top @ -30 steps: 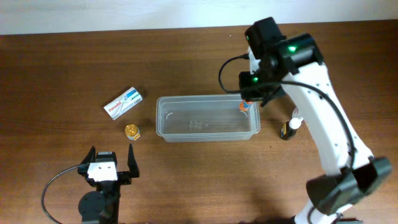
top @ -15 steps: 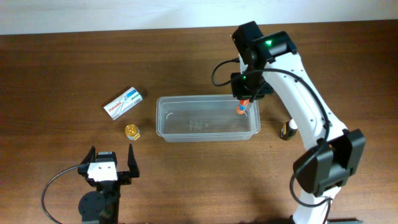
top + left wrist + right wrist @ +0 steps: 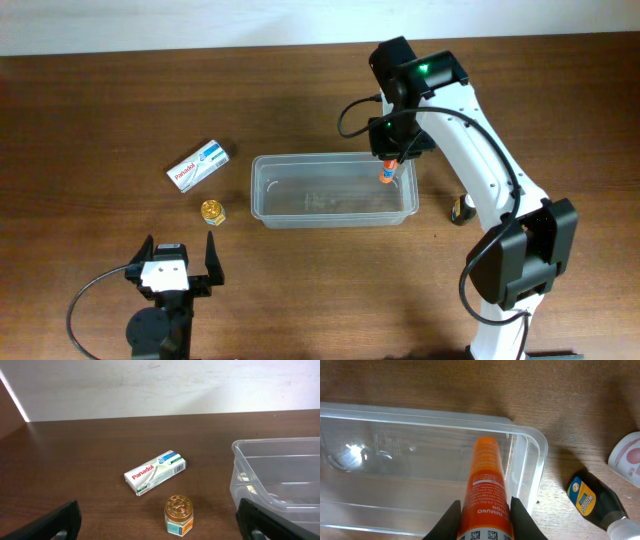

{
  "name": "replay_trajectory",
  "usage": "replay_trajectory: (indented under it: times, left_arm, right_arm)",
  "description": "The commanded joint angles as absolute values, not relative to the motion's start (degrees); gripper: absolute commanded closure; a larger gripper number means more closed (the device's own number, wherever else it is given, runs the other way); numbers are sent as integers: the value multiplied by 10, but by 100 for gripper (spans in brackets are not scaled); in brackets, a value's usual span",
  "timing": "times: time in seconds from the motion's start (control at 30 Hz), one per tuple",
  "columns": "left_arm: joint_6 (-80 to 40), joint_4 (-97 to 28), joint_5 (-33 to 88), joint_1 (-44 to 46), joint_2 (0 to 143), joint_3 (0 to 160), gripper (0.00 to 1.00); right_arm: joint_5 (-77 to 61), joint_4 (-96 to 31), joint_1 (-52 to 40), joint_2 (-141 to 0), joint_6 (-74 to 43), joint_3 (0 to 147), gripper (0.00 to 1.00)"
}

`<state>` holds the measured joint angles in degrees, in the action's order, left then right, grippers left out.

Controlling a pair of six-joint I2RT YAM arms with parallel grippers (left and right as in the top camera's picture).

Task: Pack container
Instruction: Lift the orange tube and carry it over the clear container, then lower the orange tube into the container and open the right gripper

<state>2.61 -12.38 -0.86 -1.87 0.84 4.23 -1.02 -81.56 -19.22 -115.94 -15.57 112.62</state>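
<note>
1. Since a second ago, the right arm has swung in toward the middle of the table [image 3: 90, 110], and the tube it carries has gone from the far right corner of the container to just inside that end. Over the last half second it has barely shifted.
2. The right hand [image 3: 392, 160] is narrowed onto an orange tube [image 3: 385, 175], one finger on each side of the tube's upper end. The tube's tapered end points down into the tub.
3. The container [image 3: 258, 195], a clear shallow tub, sits in the middle of the table with its long side running left to right. In the right wrist view its floor shows bare under the tube, with only glints of light on the plastic.
4. The left hand [image 3: 181, 248] is spread wide and holds nothing. It sits at the near left of the table, well apart from the tub.
5. A white Panadol box [image 3: 200, 166] lies to the left of the tub, at a slant.
6. A small jar [image 3: 212, 211] with a gold lid stands upright just in front of that box.
7. A dark bottle [image 3: 461, 209] with a yellow and blue label stands on the table just beyond the tub's right end.
</note>
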Motion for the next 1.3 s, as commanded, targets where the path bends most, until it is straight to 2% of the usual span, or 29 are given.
replay_trajectory:
  times: [0.0,1.27]
  left_arm:
    - [36,-122,-12,-22,4,37,1]
    - [36,-122,-13,-22,4,37,1]
  right_arm:
    - [4,-814,-196,-1172,-138,1138,80]
    - [22,-759,-195,-1186,-92,1070,80]
